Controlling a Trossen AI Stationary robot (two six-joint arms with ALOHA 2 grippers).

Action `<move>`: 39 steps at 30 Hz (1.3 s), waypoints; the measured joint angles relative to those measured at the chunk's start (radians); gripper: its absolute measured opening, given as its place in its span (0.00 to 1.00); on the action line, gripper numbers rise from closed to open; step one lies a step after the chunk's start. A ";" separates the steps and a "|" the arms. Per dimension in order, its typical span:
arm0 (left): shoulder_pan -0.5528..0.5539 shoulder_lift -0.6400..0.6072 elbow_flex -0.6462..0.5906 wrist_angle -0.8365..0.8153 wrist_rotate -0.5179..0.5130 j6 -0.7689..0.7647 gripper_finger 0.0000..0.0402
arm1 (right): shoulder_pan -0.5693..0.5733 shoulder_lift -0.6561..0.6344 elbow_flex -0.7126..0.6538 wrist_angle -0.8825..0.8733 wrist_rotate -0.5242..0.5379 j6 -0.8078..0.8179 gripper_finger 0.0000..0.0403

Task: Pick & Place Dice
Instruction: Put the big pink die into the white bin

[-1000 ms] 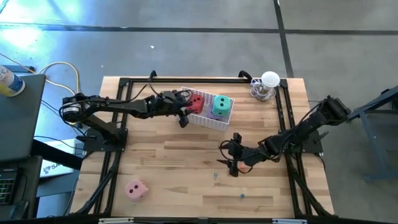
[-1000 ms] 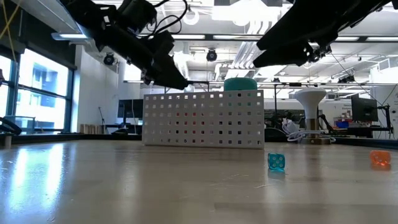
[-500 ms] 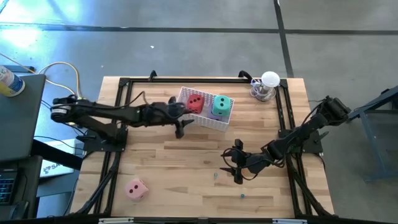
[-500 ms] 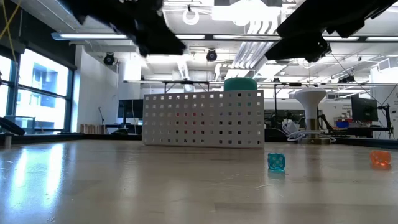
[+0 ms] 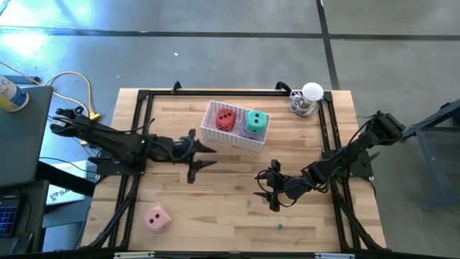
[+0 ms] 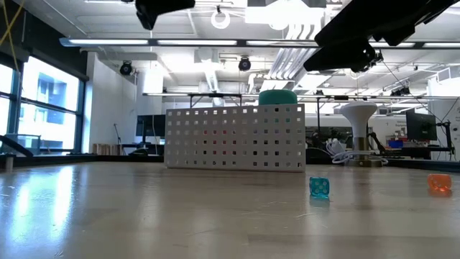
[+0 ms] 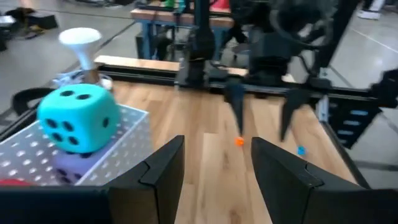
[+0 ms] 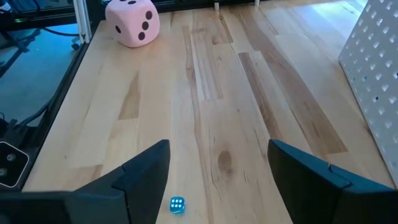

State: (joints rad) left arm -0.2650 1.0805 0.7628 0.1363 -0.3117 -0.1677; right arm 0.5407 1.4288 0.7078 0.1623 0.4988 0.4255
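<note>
I see a wooden tabletop (image 5: 215,208) on grey floor. Red die (image 5: 225,119) and green die (image 5: 254,121) sit in the basket (image 5: 237,139) near the far edge; pink die (image 5: 157,218) near the front-left corner, upright. Left gripper (image 5: 199,156) and right gripper (image 5: 272,191) both spread, empty.

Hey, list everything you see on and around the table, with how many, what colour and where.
Basket: one, white, perforated, back middle of table.
Red die: one, in basket.
Green die: one, in basket, atop purple die.
Pink die: one, front-left corner.
Small blue dice: two, front middle.
Small orange die: one, near them.
White lamp-like stand: one, back-right corner.
Left tool: open, empty, left of basket.
Right tool: open, empty, above small dice.
</note>
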 joint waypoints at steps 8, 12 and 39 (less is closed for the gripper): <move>-0.080 0.000 0.000 0.002 0.052 0.167 0.44 | 0.000 0.000 0.000 -0.001 0.000 -0.002 0.65; -0.107 0.000 0.001 0.045 0.098 0.158 0.44 | 0.000 0.000 0.000 -0.001 0.000 -0.003 0.65; -0.117 0.001 0.002 0.103 0.042 0.152 0.83 | 0.000 0.000 0.000 -0.002 0.000 -0.004 0.65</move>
State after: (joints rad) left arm -0.3817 1.0816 0.7647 0.2392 -0.2698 -0.0156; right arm 0.5407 1.4292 0.7078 0.1608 0.4988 0.4217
